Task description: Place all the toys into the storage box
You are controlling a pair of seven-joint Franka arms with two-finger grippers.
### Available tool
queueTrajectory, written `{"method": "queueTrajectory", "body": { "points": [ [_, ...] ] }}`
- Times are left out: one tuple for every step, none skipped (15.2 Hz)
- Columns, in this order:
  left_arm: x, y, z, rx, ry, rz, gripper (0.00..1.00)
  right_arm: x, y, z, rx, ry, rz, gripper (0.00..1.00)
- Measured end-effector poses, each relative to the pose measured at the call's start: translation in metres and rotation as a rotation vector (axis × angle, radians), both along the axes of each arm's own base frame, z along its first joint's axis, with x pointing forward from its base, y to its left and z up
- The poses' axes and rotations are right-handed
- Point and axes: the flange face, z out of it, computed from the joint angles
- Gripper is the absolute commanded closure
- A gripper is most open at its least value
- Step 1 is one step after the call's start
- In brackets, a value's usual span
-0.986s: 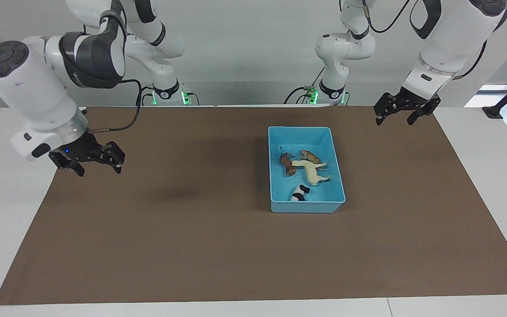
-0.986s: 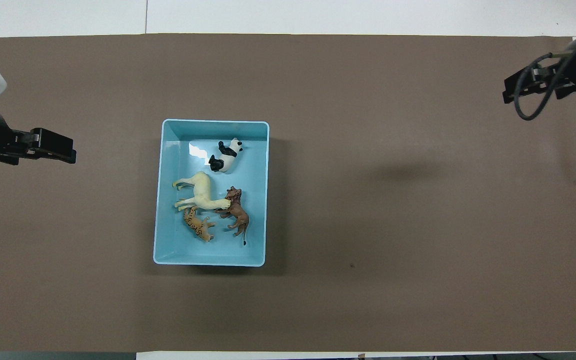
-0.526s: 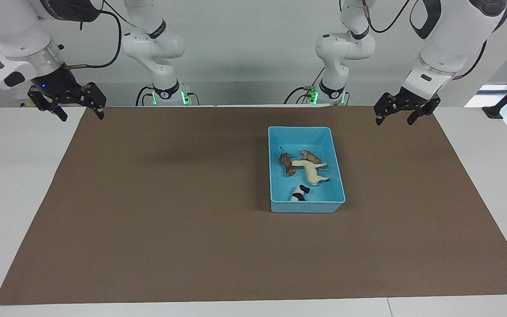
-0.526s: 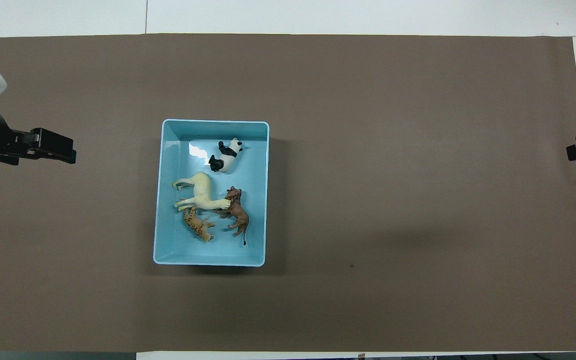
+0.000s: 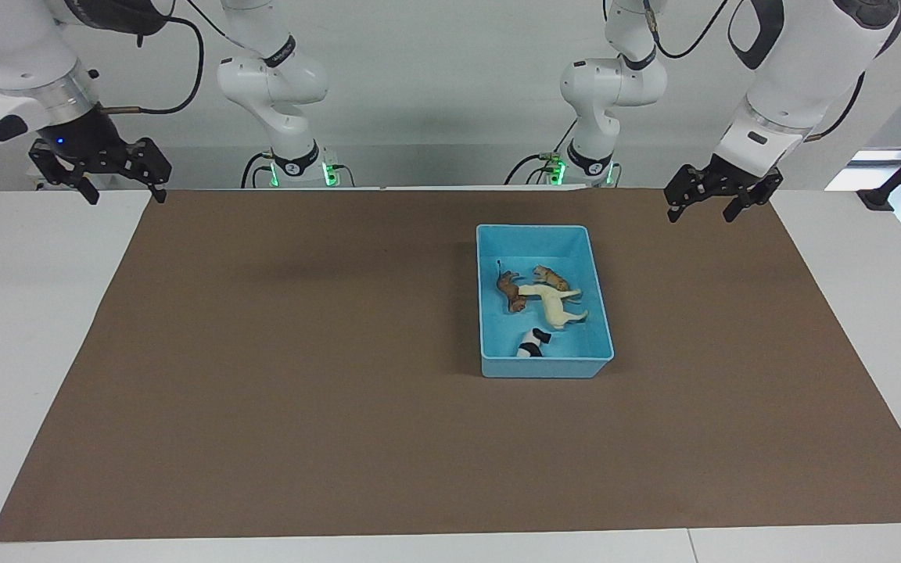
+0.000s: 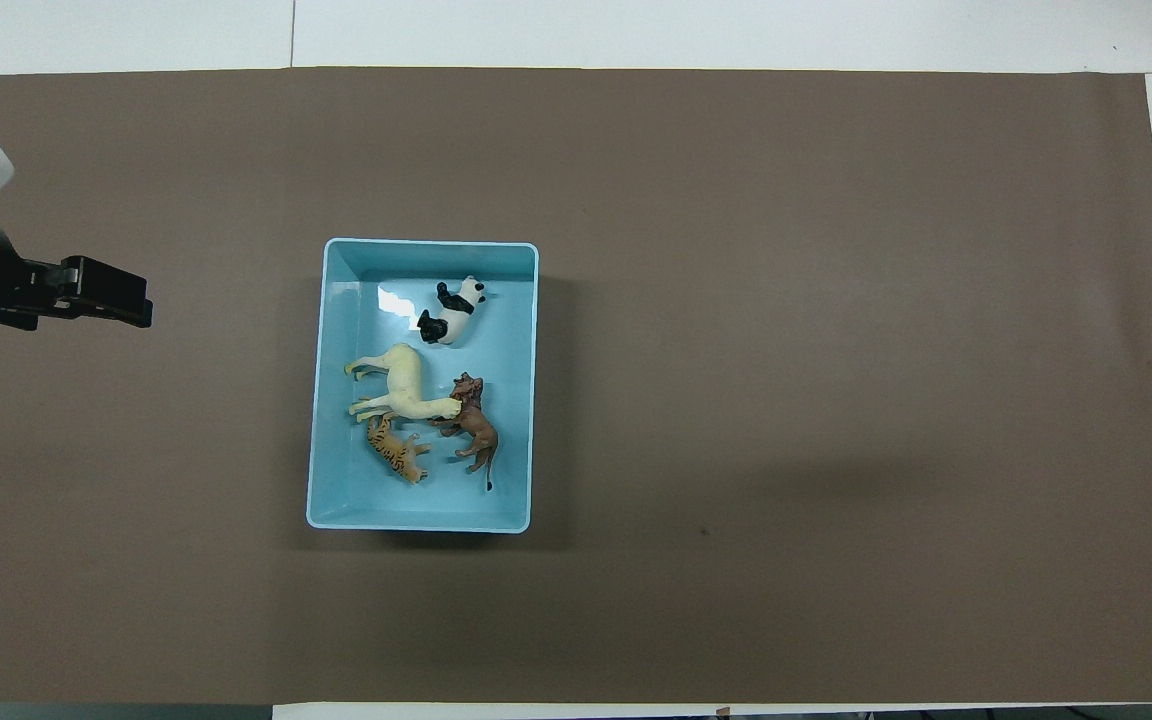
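The right pincer (image 5: 98,173), open and empty, has lifted away to the mat's (image 5: 341,375) corner, well apart from the box (image 5: 546,367). The left pincer (image 5: 720,197) waits open. The tiger (image 6: 398,452), horse (image 6: 398,385), lion (image 6: 474,425) and panda (image 6: 451,312) lie in the box: the task appears complete.

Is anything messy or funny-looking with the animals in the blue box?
A little. All four toys are inside the storage box, none spilled out. But the horse lies tipped on its side, touching the lion, with the tiger right beside them. The panda lies apart. Nothing looks broken.
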Motion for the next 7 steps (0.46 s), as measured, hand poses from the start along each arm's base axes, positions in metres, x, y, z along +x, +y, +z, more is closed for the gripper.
{"method": "queueTrajectory", "body": {
  "points": [
    [0.0, 0.0, 0.0, 0.0, 0.0, 0.0, 0.0, -0.0002, -0.0001, -0.0003, 0.0, 0.002, 0.0, 0.0],
    [0.0, 0.0, 0.0, 0.0, 0.0, 0.0, 0.0, -0.0003, -0.0004, -0.0009, 0.001, 0.004, -0.001, 0.0],
    [0.0, 0.0, 0.0, 0.0, 0.0, 0.0, 0.0, -0.0005, -0.0007, -0.0015, 0.001, 0.008, -0.002, 0.0],
    [0.0, 0.0, 0.0, 0.0, 0.0, 0.0, 0.0, -0.0012, -0.0009, -0.0023, 0.002, 0.015, -0.003, 0.0],
    [0.0, 0.0, 0.0, 0.0, 0.0, 0.0, 0.0, -0.0019, -0.0011, -0.0029, 0.003, 0.021, -0.003, 0.0],
    [0.0, 0.0, 0.0, 0.0, 0.0, 0.0, 0.0, -0.0022, -0.0014, -0.0031, 0.003, 0.024, -0.004, 0.0],
    [0.0, 0.0, 0.0, 0.0, 0.0, 0.0, 0.0, -0.0026, -0.0015, -0.0033, 0.004, 0.027, -0.005, 0.0]
  ]
}}
